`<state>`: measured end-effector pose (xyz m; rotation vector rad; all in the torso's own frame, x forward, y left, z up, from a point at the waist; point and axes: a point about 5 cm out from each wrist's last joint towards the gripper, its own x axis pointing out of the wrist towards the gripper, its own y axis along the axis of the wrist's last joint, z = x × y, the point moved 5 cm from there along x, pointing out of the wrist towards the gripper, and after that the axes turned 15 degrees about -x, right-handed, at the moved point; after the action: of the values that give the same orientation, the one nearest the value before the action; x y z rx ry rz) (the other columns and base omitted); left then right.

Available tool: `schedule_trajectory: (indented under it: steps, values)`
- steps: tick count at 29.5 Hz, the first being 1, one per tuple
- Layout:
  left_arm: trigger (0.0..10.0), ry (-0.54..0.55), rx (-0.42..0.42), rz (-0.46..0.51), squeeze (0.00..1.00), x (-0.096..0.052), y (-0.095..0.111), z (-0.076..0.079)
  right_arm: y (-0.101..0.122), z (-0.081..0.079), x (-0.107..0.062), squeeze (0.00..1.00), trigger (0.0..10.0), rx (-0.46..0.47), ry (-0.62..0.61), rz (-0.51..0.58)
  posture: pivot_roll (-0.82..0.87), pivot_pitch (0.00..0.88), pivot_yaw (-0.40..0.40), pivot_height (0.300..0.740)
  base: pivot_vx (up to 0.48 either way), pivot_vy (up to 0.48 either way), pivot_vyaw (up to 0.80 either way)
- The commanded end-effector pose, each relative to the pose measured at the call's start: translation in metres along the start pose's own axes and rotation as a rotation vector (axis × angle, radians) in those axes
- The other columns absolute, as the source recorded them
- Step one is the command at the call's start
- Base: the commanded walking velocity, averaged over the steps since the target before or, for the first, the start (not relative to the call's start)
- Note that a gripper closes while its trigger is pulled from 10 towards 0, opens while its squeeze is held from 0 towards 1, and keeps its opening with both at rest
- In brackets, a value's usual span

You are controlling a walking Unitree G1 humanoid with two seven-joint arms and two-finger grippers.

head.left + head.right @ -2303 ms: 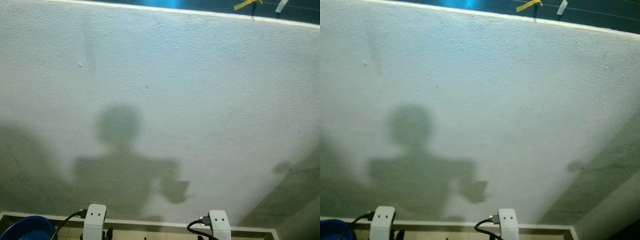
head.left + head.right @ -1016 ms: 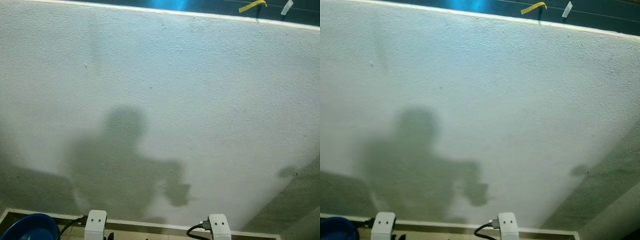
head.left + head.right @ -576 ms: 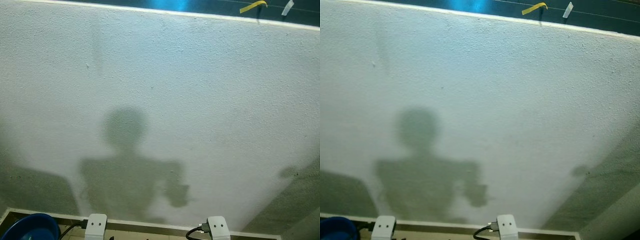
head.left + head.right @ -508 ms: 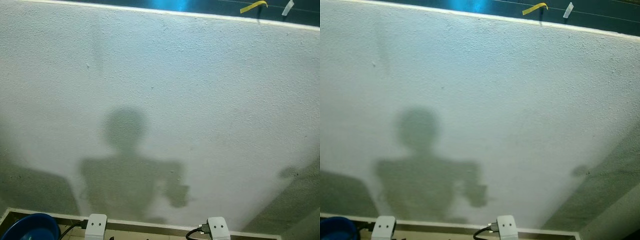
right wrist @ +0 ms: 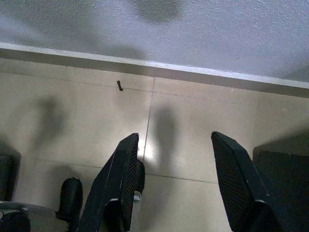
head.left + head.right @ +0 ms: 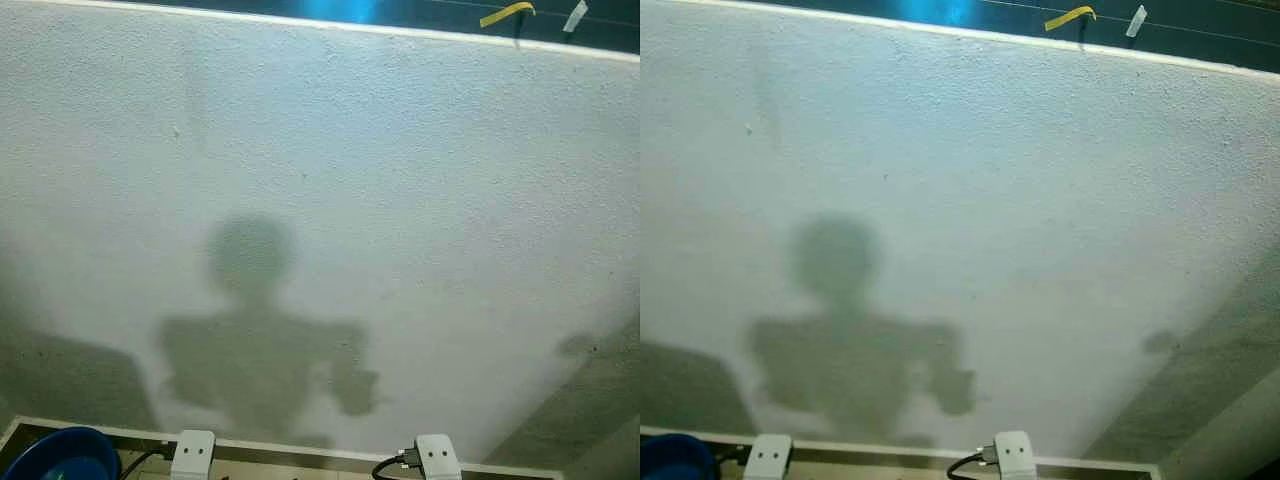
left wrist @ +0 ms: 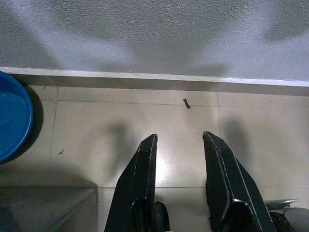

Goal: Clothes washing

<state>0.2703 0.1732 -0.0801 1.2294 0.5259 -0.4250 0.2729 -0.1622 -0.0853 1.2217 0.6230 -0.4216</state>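
A big rough white wall (image 6: 400,200) stood right in front of me, with my own shadow (image 6: 255,350) on it. My left gripper (image 7: 178,140) and my right gripper (image 5: 176,137) both hung over the pale tiled floor (image 7: 120,135) with their black fingers apart and nothing between them. A round blue plastic tub (image 7: 12,121) sat on the floor by the wall on my left side, and a small dark scrap (image 7: 186,103) lay near the white strip at the wall's foot (image 5: 193,72).

Left pincer (image 7: 177,142), right pincer (image 5: 175,140) both agape, empty.
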Motion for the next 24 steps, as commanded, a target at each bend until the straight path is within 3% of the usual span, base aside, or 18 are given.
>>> schedule_trajectory:
  steps: [1,24]
  values:
    - [10.0,-0.007,0.011,-0.025,0.00,-0.002,-0.009,0.002,-0.007,-0.003,-0.001,0.00,10.0,0.023,0.009,-0.024,-0.02,0.000,-0.018,0.740,0.000,0.000,0.00]
    - [10.0,-0.015,0.005,0.003,0.00,0.001,0.001,0.004,0.001,0.008,0.000,0.00,10.0,0.025,-0.047,0.004,-0.02,0.038,-0.010,0.740,0.000,0.000,0.00]
